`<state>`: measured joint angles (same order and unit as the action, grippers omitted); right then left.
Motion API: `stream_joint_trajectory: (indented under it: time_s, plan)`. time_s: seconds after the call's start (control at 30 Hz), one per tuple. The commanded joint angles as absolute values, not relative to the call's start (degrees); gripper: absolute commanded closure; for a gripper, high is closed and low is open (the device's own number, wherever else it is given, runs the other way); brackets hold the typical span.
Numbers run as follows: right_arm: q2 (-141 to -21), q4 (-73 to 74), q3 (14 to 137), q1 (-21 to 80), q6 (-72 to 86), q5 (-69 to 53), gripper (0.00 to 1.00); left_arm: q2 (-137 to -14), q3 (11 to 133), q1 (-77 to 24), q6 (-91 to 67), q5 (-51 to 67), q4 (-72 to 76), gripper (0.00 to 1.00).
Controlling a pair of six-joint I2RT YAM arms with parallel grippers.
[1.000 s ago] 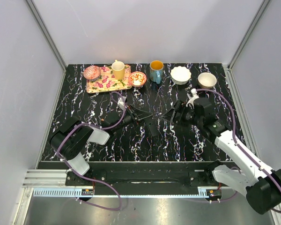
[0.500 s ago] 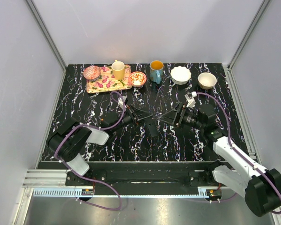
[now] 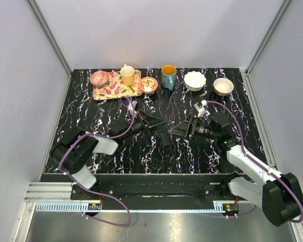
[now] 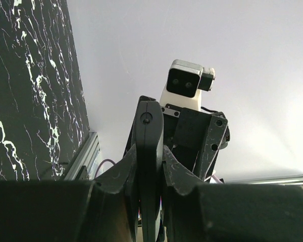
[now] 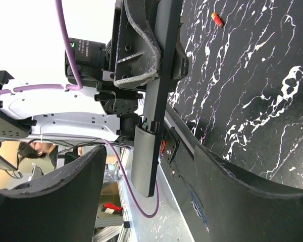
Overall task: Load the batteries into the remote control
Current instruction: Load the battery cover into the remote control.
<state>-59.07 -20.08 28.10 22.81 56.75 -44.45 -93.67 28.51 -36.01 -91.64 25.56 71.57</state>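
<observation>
Top view: left hand (image 3: 156,123) is clamped on the far end of the slim black plastic remote control (image 3: 164,137), over the middle of the black white-veined marble counter (image 3: 91,146). The remote's long axis runs from that grip toward the near edge, skewed a little toward the right edge. Right hand (image 3: 178,132) sits just beside it on the right-edge side, pointing at it. The small red-orange batteries can't be made out.

Left wrist: remote (image 4: 149,131) seen edge-on, pinched between both fingers (image 4: 174,174). The grey-and-white camera box (image 4: 186,85) on the right wrist looks straight back.

Right wrist: right hand's jaws are spread wide with nothing in them. The remote's free end (image 5: 150,151) lines up with the gap and looks clear of both fingers. A small red-orange battery (image 5: 217,19) lies on the counter beyond.

Read: the right hand is the free one and nearest the remote's free end. Which way the slot faces: can't tell.
</observation>
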Motion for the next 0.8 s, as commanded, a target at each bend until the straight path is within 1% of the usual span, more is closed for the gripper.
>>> stream_joint_trajectory:
  time_s: [0.0, 0.2, 0.53, 0.57, 0.77]
  plan:
    - [-60.4, -26.4, 28.0, 22.7, 58.2, -49.5, 0.25, -92.6, 30.8, -35.8, -92.4, 25.9, 81.9, 1.0]
    - [-63.3, -27.6, 28.3, 22.7, 59.2, -52.7, 0.29, -92.9, 31.4, -35.9, -92.1, 25.8, 81.6, 1.0]
    - [-65.1, -25.5, 29.4, 23.1, 58.0, -53.1, 0.36, -92.8, 31.7, -36.3, -91.8, 25.8, 80.8, 1.0]
    - [-65.2, -25.5, 29.5, 23.5, 57.9, -53.1, 0.37, -92.8, 31.6, -36.4, -91.7, 25.8, 80.8, 1.0]
    - [-66.7, -25.0, 30.2, 24.4, 57.7, -52.8, 0.42, -92.7, 31.9, -36.6, -91.6, 25.8, 80.5, 1.0]
